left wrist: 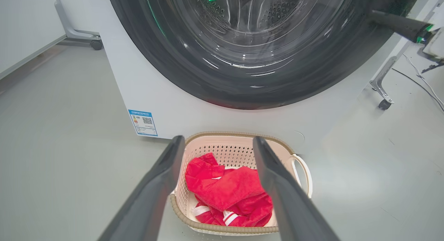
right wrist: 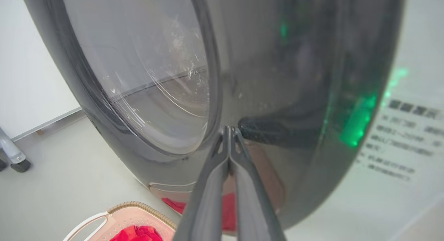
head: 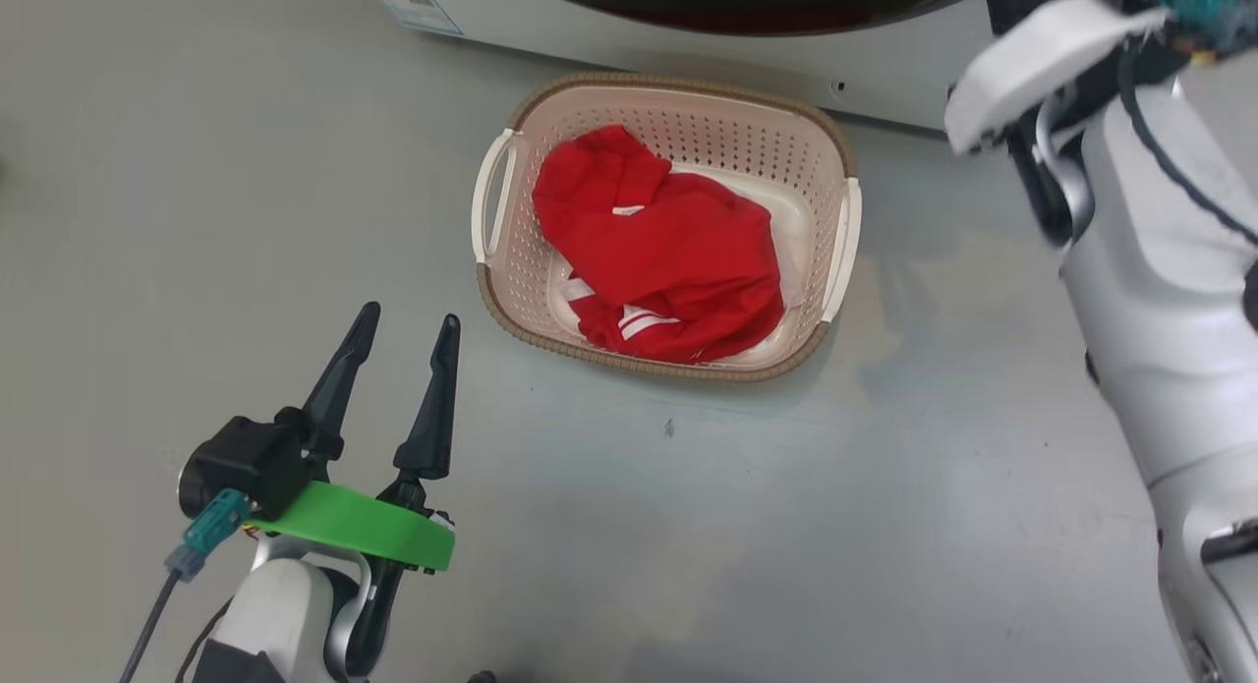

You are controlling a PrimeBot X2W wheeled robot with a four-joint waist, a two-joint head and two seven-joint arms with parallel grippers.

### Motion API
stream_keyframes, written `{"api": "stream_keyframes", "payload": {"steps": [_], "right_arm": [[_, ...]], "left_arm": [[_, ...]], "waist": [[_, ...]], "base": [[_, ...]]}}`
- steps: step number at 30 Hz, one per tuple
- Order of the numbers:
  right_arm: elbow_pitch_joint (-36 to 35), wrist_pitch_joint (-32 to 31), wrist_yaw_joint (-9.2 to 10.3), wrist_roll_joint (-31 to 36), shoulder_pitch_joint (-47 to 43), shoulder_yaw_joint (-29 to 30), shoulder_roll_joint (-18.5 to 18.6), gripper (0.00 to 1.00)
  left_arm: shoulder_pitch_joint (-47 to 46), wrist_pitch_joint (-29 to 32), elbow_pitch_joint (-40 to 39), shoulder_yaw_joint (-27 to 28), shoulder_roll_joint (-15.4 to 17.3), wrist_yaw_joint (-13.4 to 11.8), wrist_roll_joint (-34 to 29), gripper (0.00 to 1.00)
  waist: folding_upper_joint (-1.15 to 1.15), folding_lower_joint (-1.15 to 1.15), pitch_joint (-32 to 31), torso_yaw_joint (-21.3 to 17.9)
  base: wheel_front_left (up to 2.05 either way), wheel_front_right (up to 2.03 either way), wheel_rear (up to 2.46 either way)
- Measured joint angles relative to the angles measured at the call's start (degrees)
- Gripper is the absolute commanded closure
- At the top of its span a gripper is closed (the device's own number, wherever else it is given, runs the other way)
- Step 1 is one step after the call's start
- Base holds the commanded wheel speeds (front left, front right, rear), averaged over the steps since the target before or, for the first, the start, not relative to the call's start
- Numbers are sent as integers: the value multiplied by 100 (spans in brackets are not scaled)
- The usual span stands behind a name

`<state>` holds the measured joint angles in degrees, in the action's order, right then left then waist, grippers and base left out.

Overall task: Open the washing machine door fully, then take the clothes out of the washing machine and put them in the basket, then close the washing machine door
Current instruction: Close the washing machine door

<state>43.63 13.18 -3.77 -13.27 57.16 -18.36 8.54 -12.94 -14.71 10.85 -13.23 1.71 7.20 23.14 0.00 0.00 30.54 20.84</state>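
Nearest the robot, the left gripper [head: 409, 315] hangs over the bare grey floor [head: 688, 526] with its two dark fingers [head: 432, 408] spread wide and holding nothing. A green band circles its wrist. Just ahead of it and to its right, the basket [head: 678, 82] sits on the floor, clear of the fingers, its brown woven-look rim and two pale side handles plain to see. The clothes [head: 668, 260], bright red with white stripes, lie bunched inside the basket and cover most of its bottom, well below the rim. Right behind the basket stands the washing machine [left wrist: 173, 105], its white front panel close to the basket's far rim and a small blue label [left wrist: 143, 122] at its lower left corner. Higher up, the washing machine door [left wrist: 249, 60] appears to lie flat against the machine's front, with the perforated drum visible through its clear glass bowl; whether it is latched cannot be told. The right gripper [right wrist: 228, 128] is up at the door, its fingers pressed together with nothing between them and their tips touching the glossy black rim beside the glass.
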Motion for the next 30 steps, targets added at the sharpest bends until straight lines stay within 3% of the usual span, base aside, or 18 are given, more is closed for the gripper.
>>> {"api": "stream_keyframes", "payload": {"steps": [10, 21, 22, 25, 30], "right_arm": [[259, 77, -216, -390, -1072, -56, -238, 100], [124, 125, -223, -704, -2034, 102, -366, 100], [9, 125, -223, -747, -2129, 176, -376, 87], [-302, 126, -221, -906, -2357, 448, -417, 0], [-755, 126, -137, -889, -2853, 725, -427, 0]], "left_arm": [[24, 0, 145, 432, -5, 0, -189, 0], [350, 0, 218, 781, -3, 0, -475, 0], [383, 0, 232, 803, -3, 0, -491, 0], [509, 0, 260, 899, -2, 0, -512, 0], [689, 0, 275, 977, 9, 0, -636, 0]], "waist": [[0, 0, -524, -164], [0, 0, -1146, -589], [0, 0, -1209, -630], [0, 0, -1399, -750], [0, 0, -1722, -941]], "base": [[0, 0, 0], [0, 0, 0], [0, 0, 0], [0, 0, 0], [0, 0, 0]]}}
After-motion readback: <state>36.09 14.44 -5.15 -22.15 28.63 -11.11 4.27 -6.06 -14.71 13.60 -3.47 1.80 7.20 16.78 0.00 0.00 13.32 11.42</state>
